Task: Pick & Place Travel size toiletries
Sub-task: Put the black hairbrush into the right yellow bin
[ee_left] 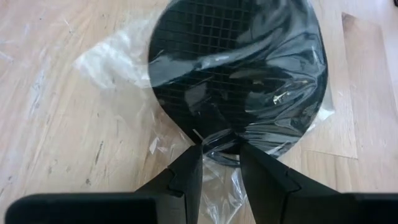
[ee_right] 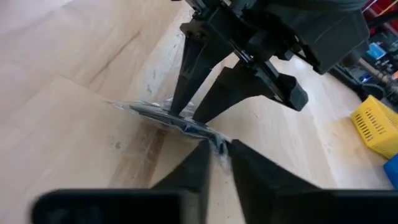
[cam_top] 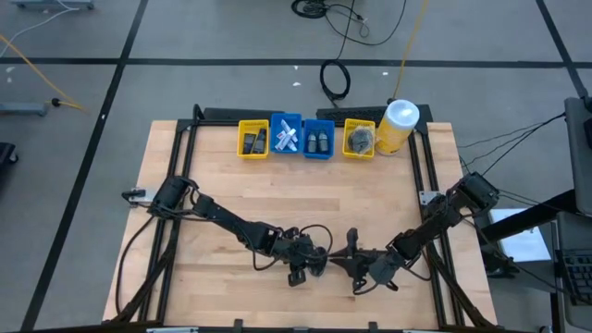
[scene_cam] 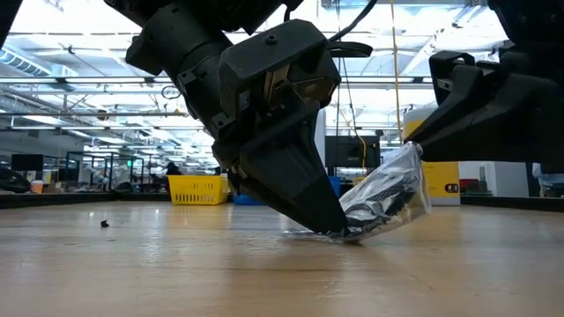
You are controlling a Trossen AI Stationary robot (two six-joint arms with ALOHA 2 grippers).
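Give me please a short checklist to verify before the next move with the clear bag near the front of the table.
1. Left gripper fingers pinch the clear bag edge: ok.
2. Right gripper fingers closed on the bag's other edge: ok.
3. Dark gridded pad is inside the bag: ok.
4. Bag is lifted from the table: not ok, one end touches the wood.
5. Bins at the far edge stand apart from both arms: ok.
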